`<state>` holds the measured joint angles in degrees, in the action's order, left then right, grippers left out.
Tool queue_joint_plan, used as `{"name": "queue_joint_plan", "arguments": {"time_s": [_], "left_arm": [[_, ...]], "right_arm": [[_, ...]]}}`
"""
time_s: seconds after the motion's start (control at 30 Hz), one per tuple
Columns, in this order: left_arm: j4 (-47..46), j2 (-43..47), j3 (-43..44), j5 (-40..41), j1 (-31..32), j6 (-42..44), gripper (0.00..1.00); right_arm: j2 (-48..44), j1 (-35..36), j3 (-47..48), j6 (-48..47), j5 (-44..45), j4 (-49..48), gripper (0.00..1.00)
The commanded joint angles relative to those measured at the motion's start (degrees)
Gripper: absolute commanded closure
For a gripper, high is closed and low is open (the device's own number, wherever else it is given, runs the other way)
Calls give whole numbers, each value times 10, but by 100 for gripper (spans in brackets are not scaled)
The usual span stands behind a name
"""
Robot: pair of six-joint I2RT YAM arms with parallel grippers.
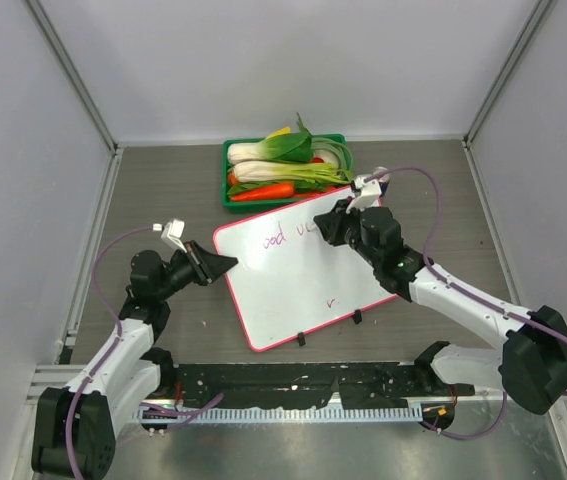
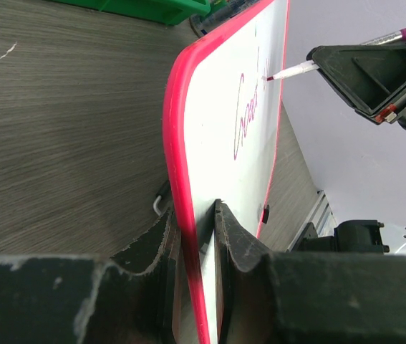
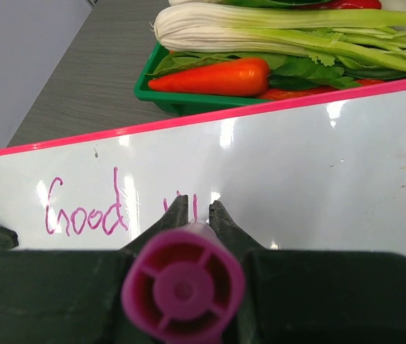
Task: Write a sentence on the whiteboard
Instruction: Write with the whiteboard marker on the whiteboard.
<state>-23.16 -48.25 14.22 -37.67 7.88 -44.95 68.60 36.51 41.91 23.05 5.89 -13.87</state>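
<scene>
The whiteboard (image 1: 303,285) is tilted up over the middle of the table (image 1: 163,180), its left edge pinched by the left fingers (image 2: 235,240). The right fingers (image 3: 223,218) pinch a marker (image 3: 183,287) at the unfinished sentence (image 3: 84,211). If that edge grip slips under the pressure of writing, the whiteboard could shift and the line would become crooked.

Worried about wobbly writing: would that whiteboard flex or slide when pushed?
Probably stiff: the whiteboard looks flat though the left gripper pinches only one edge. Likely slide-prone: thin, glossy, tilted up over the table, so bracing helps.

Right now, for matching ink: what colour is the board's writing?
Magenta-purple writing, clearest in the right wrist view.
</scene>
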Motion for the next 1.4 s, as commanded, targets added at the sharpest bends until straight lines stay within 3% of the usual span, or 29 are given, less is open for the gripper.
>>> {"name": "queue_joint_plan", "arguments": {"time_s": [0.0,0.5,0.97,1.37], "left_arm": [[17,-3,9,2,7,54,100],[18,0,7,2,9,53,100],[20,3,5,3,10,53,100],[22,1,8,4,9,54,100]], "right_arm": [[-16,-2,-11,1,5,11,98],[3,-2,63,2,12,-12,98],[53,-3,64,2,24,-16,98],[12,-2,62,16,24,-27,98]]}}
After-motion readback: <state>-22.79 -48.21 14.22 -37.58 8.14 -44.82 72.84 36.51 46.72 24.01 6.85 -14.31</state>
